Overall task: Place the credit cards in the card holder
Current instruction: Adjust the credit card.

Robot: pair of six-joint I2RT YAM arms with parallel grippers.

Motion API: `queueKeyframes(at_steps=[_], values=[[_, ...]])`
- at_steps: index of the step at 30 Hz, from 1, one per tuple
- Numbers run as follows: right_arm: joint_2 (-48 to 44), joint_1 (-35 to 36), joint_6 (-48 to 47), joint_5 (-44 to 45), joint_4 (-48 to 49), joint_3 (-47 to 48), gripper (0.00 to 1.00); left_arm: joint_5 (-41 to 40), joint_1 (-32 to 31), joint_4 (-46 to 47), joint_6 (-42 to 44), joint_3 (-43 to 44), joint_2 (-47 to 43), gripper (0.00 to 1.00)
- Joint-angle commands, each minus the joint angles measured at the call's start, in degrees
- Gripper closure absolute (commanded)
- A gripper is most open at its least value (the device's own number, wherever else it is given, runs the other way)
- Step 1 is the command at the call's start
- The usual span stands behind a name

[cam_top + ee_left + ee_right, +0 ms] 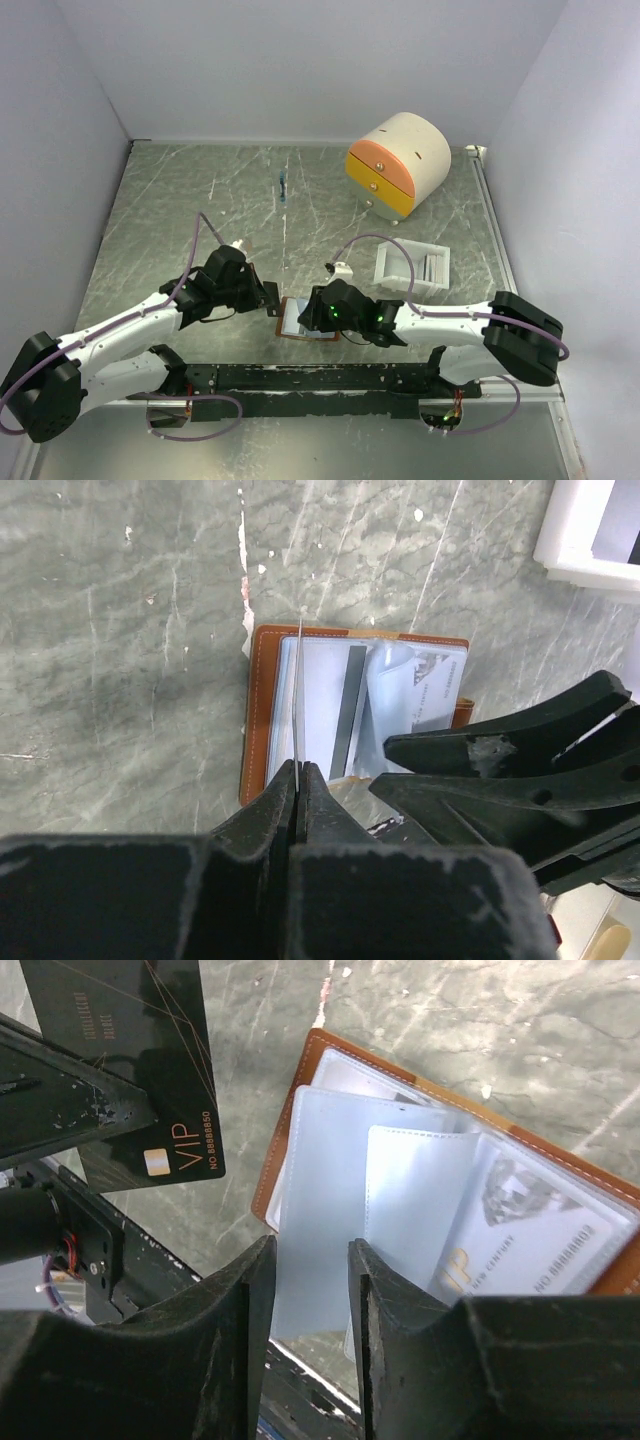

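Observation:
The card holder lies open on the table at the near middle; it is brown leather with clear pale sleeves. One sleeve has a pale card inside. My left gripper is shut on a black credit card with gold "VIP" print. That card stands on edge just left of the holder. My right gripper hangs open just above the sleeves, and a loose sleeve shows through the gap between its jaws. In the top view the left gripper and right gripper nearly meet over the holder.
A white tray with several cards stands right of the holder. A cream-and-orange drawer box sits at the back right. The arms' dark base rail runs along the near edge. Grey walls enclose the table.

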Motion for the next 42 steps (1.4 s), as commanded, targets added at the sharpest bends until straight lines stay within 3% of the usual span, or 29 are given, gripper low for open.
queueKeyframes(at_steps=[1, 9, 13, 18, 24, 27, 35, 42], values=[[3.5, 0.1, -1.9, -1.8, 3.2, 3.7, 0.64, -2.4, 0.6, -3.1, 1.3, 2.3, -2.0, 0.93], [5.6, 0.1, -3.1, -1.5, 2.1, 5.4, 0.54, -2.6, 0.8, -4.5, 1.5, 3.7, -3.9, 0.93], [5.4, 0.1, -3.9, 0.2, -1.1, 6.4, 0.53, 0.9, 0.7, -1.3, 1.8, 3.4, -3.8, 0.93], [0.0, 0.1, -3.2, 3.1, -8.2, 6.4, 0.54, 9.1, 0.7, 6.2, 1.8, 1.4, -0.8, 0.93], [-7.5, 0.1, -2.2, 6.6, -16.2, 4.0, 0.56, 11.2, 0.8, 9.9, 1.2, -1.0, 0.1, 0.93], [-10.1, 0.2, -2.6, 3.9, -12.4, 2.5, 0.59, 13.4, 0.7, 12.4, 1.5, -1.8, 0.3, 0.93], [-14.5, -1.1, 3.8, -5.4, 11.5, -7.1, 0.54, 24.3, 0.7, 25.1, -1.4, -7.0, -0.7, 0.93], [-20.5, -1.6, 5.9, -3.5, 14.8, -10.7, 0.49, 28.7, 0.8, 34.3, -5.5, -11.5, -4.4, 0.93]])
